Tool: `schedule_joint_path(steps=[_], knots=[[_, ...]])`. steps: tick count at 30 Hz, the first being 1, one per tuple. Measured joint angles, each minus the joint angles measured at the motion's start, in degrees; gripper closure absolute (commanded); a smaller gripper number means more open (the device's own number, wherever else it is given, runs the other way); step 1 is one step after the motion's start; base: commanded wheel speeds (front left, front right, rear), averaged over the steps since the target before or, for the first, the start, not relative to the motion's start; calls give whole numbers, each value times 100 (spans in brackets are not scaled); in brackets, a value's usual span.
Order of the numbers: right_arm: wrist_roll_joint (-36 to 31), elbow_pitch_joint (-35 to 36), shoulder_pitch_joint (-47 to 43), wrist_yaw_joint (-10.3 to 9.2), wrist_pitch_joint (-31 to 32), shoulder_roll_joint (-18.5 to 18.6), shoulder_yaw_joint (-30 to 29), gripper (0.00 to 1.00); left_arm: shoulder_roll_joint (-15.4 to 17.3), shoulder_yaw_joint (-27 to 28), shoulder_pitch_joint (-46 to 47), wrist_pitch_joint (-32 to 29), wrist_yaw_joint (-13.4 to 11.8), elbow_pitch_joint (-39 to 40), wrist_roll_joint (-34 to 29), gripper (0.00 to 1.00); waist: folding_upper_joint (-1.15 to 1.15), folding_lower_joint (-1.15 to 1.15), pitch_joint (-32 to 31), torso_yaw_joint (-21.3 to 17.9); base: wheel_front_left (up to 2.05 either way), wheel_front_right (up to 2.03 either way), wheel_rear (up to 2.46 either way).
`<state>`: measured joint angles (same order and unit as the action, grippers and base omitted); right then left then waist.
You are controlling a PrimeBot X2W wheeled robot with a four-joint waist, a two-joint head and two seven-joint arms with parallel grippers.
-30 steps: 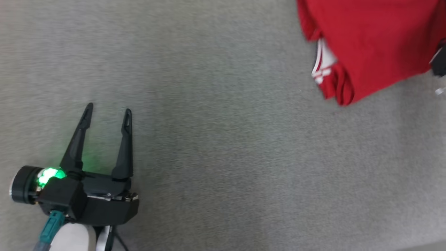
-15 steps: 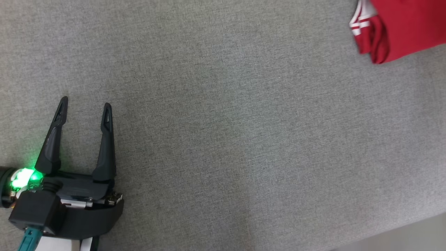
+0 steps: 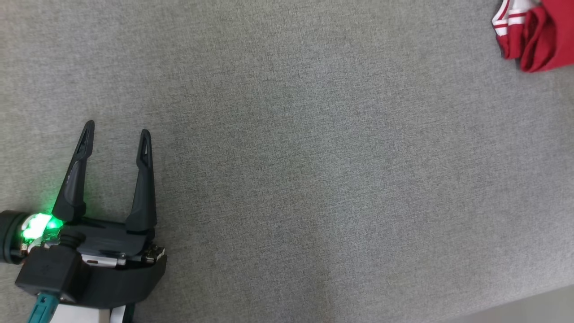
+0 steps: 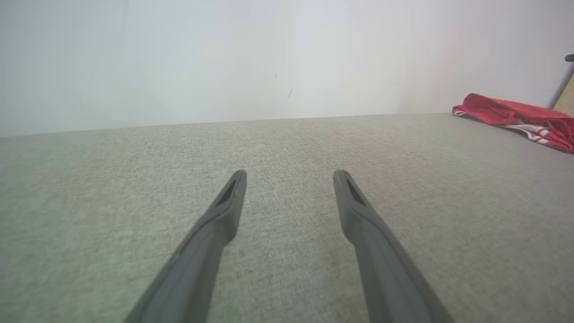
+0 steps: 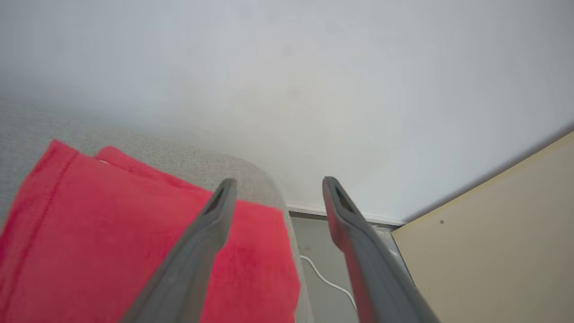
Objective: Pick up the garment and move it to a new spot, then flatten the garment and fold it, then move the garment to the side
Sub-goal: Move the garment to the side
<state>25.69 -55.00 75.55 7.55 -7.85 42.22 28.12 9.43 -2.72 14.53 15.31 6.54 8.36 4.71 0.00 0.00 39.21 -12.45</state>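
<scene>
A: How do the fingers stand on the right gripper (image 5: 278, 183)?
B: Spread. They have just let go of the garment (image 5: 112, 233), which lies beneath them.
A: And the left gripper (image 3: 117, 128)?
B: Spread too, empty, over bare table (image 3: 314, 179).
A: Where is the garment?
B: Folded at the table's right edge. The move aside looks finished.
</scene>
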Motion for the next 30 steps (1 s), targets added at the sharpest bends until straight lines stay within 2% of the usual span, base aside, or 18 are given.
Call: schedule_joint_path(steps=[7, 13, 16, 23, 30], knots=[[-60, -63, -88, 0, -523, -336, -107, 0, -162, 83, -52, -2, -35, -301, 122, 0, 1, 1, -280, 79, 0, 0, 0], [-41, 282, -556, 0, -688, -709, -196, 0, -332, 223, -340, -25, -58, -543, 237, 0, 1, 0, -746, 208, 0, 0, 0], [-2, 600, -1009, 0, -709, -899, -325, 0, -399, 296, -522, -26, -68, -625, 256, 0, 1, 0, -1052, 305, 0, 0, 0], [-53, 1646, -2599, 0, -727, -1404, -1062, 0, -525, 465, -924, -26, -49, -849, 415, 0, 1, -1, -1916, 645, 0, 0, 0], [-152, 2241, -3985, 0, -727, -1879, -1497, 0, -560, 537, -1170, -26, -4, -1101, 414, 0, 0, -2, -2598, 979, 0, 0, 0]])
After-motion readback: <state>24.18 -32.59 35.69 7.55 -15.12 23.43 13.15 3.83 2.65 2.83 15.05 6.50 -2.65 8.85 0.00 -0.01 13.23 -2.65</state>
